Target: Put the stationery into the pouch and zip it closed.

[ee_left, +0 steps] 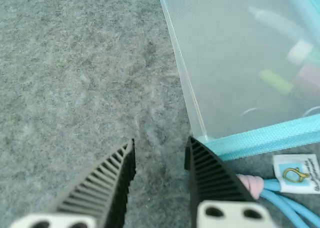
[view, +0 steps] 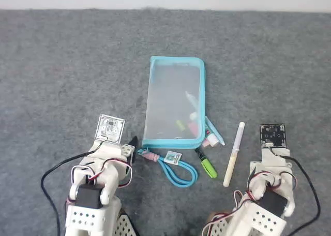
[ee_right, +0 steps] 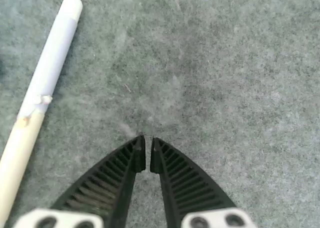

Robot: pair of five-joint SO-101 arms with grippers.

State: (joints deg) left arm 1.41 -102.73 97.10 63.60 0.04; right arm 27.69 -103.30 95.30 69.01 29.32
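My left pincer (ee_left: 159, 150) is partly open, with the pouch (ee_left: 220, 73) corner just beside one tip. My right pincer (ee_right: 147, 147) is pinched together, empty. The white pen (ee_right: 42, 93) lies beside it, not touching.

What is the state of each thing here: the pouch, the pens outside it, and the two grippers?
pouch: lying flat, pens inside, not fully zipped
blue pen: sticking out of the pouch's corner
green highlighter: outside, flat on the mat
white pen: outside, flat on the mat
left gripper: open, empty
right gripper: shut, empty
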